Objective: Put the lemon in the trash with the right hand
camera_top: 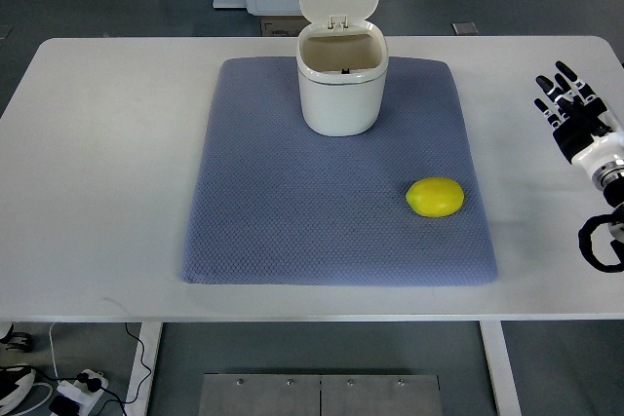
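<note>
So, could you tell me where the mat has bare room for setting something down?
The mat is bare left of the lemon and in front of the bin. Only the back middle and the lemon's spot on the right are taken. The right hand hovers off the mat.

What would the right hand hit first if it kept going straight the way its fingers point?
Nothing, as far as the picture shows. The right hand points up-left along the bare table toward its far edge, passing right of the trash can; the lemon lies off that line.

No legible text, label, brand, number or sign appears on any surface in the top view; the trash bin [339, 80] at the mat's far edge is unmarked.
</note>
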Available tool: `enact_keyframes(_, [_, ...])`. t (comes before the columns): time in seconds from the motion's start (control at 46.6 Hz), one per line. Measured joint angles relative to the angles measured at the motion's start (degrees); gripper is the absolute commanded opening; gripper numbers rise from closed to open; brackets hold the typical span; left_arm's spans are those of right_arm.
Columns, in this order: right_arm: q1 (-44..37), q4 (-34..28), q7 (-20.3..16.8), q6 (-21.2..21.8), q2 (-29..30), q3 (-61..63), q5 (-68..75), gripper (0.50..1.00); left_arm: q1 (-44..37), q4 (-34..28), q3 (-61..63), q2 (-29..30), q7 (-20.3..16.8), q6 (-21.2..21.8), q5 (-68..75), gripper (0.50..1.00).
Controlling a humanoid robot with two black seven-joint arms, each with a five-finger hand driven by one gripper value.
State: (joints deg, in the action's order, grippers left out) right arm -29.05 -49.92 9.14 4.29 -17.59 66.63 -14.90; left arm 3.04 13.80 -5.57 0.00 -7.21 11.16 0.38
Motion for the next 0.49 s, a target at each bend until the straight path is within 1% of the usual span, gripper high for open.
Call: enact_keyframes(0.494, [0.1,0.0,0.0,0.0,0.1,-0.1,0.1,1.0,-0.1,0.0,-0.1,0.0,0.0,0.0,-0.1,1.0])
